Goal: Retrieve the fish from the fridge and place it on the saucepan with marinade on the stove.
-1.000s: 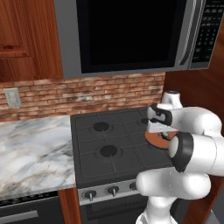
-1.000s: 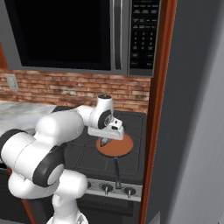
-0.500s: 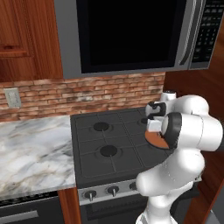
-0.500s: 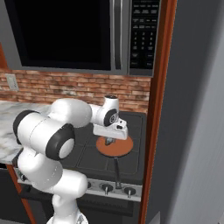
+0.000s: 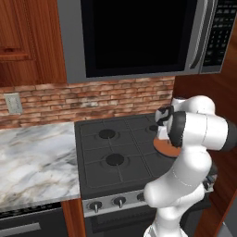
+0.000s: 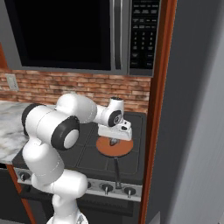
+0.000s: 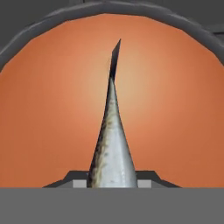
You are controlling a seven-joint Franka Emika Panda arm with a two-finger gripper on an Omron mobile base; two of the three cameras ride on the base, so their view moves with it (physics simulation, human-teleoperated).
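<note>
Both base views face the stove (image 5: 115, 152) from the front; hand view looks close down into the saucepan (image 7: 39, 39).

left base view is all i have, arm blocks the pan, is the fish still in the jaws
Observer: Yes. In the hand view the fish runs out from between the jaws, tail pointing away over the marinade.
Operator: is it over the pan or off to a side
Observer: Over it. The right base view shows the gripper above the saucepan, near the disc's middle.
Operator: where's the handle
Observer: It points toward the stove's front edge, ending above the knobs.
</note>
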